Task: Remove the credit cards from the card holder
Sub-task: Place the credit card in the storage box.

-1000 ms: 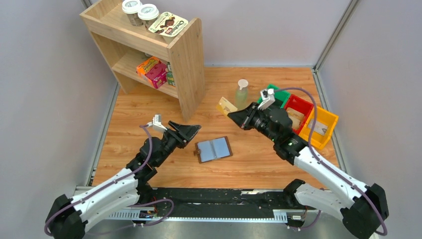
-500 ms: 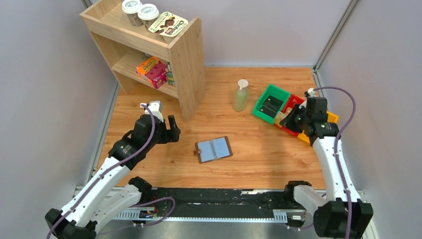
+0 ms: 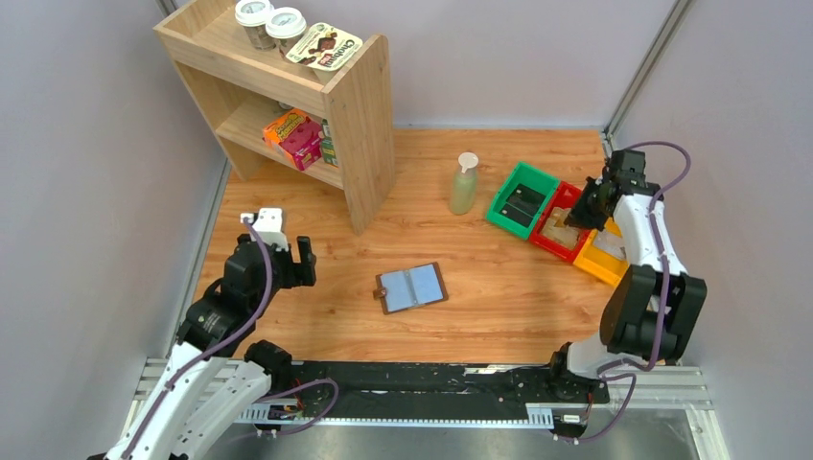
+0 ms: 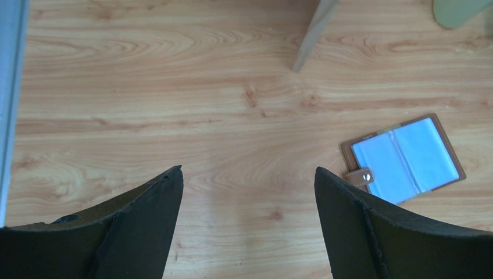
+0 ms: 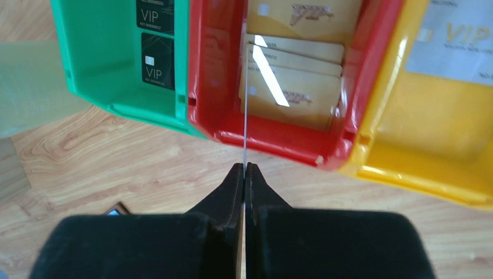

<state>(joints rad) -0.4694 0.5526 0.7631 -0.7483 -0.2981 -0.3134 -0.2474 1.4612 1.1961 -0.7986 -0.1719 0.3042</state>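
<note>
Both arms had drawn away from the middle since the earlier frame. The left one had pulled back toward the near left, and the right one had folded up at the far right.

The right gripper [image 5: 245, 168] hung over the near wall of the red bin [image 5: 273, 139]. Its jaws were pressed together on a thin card [image 5: 246, 104], seen edge-on and upright. Gold cards [image 5: 290, 87] lay stacked in that bin. Dark cards [image 5: 157, 58] lay in the green bin [image 5: 110, 64] to its left, and a pale card [image 5: 453, 40] in the yellow bin [image 5: 418, 133] to its right.

The left gripper [image 4: 249, 177] hovered above the bare wooden table [image 4: 174, 87], jaws spread wide and holding nothing. The card holder [image 3: 412, 287] lay open and flat near the middle of the table, blue-grey panels up. It was well apart from both grippers and to the right of the left one.
</note>
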